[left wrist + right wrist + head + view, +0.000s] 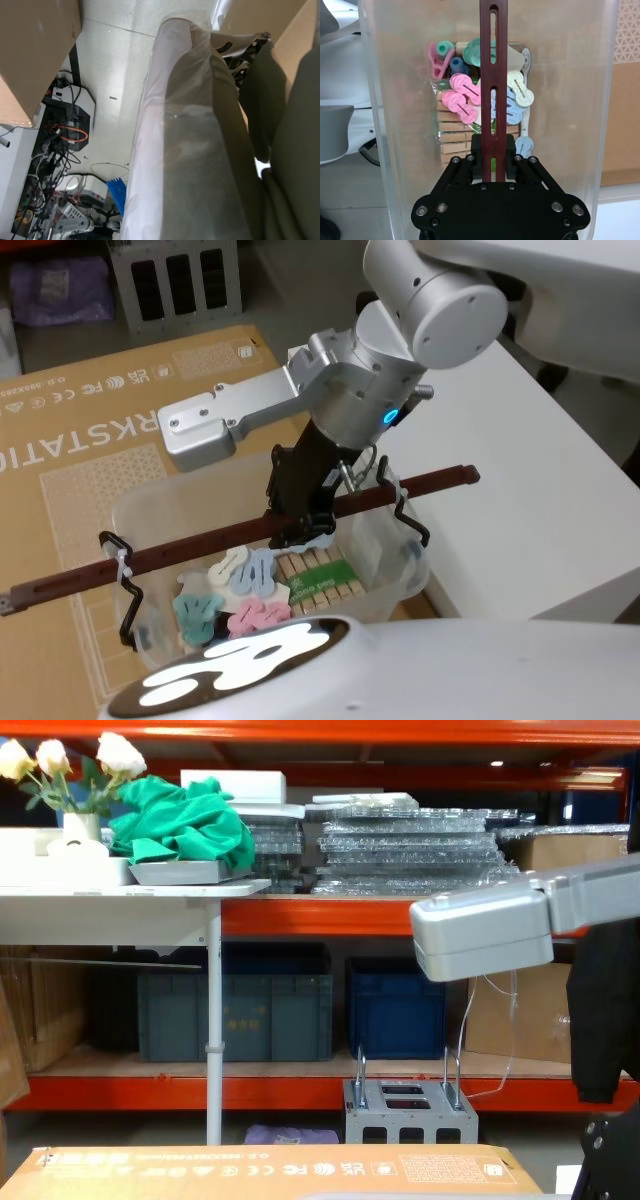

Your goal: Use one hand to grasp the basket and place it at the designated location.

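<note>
Below, a flat brown printed cardboard box point(90, 440) lies beside a white table point(520, 470). The large translucent frosted-plastic basket point(385, 545) sits over the box's near edge. Its thin reddish-brown bar handle point(200, 550) runs roughly left to right across the robot. The black right gripper point(300, 530) is clamped on it near mid-length, straight above the pastel plastic clips point(250, 575).

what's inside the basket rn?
Inside the basket: pink, blue and green plastic pegs piled on a pack of wooden clothespins. The handle and the right gripper, jaws shut on it, cover a strip of the pile; whatever lies beneath the pegs is hidden.
</note>
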### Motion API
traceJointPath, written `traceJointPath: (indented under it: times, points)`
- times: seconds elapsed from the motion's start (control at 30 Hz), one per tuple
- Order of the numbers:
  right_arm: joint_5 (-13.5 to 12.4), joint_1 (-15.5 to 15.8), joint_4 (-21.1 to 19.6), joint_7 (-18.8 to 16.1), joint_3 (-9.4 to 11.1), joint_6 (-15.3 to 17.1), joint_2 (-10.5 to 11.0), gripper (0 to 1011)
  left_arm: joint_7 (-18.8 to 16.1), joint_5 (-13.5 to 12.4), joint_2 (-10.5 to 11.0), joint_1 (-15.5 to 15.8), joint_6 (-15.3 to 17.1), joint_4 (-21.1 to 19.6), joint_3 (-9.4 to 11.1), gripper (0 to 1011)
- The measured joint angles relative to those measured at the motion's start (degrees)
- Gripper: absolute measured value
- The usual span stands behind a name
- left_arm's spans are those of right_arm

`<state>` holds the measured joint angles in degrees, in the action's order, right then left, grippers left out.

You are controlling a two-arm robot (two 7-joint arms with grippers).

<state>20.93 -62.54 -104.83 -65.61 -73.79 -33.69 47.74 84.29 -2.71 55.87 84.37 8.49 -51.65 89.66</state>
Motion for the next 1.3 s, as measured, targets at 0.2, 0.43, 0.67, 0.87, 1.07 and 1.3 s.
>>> traceJointPath:
  times: [0.2,0.43,0.67,0.87,1.07,1.3]
  points:
    - [-0.01,0.03,-0.02,-0.04,0.11,0.05,0.02,239,0.0,0.0,0.0,0.0,0.0,-0.01,0.0,0]
    - [-0.5,0.13,-0.31,-0.11,0.49,0.31,0.3,239,0.0,0.0,0.0,0.0,0.0,-0.01,0.0,0]
    - [-2.54,-0.15,-0.27,-0.21,1.57,0.39,0.82,239,0.0,0.0,0.0,0.0,0.0,-0.01,0.0,0]
    - [-4.37,-0.65,0.11,-0.78,2.6,0.66,1.18,239,0.0,0.0,0.0,0.0,0.0,0.0,0.0,0]
    - [-6.32,-1.27,0.82,-1.76,3.56,1.34,1.38,239,0.0,0.0,0.0,0.0,0.0,0.0,0.0,0]
    - [-7.75,-1.6,1.34,-2.68,4.26,1.73,1.38,239,0.0,0.0,0.0,0.0,0.0,-0.01,0.0,0]
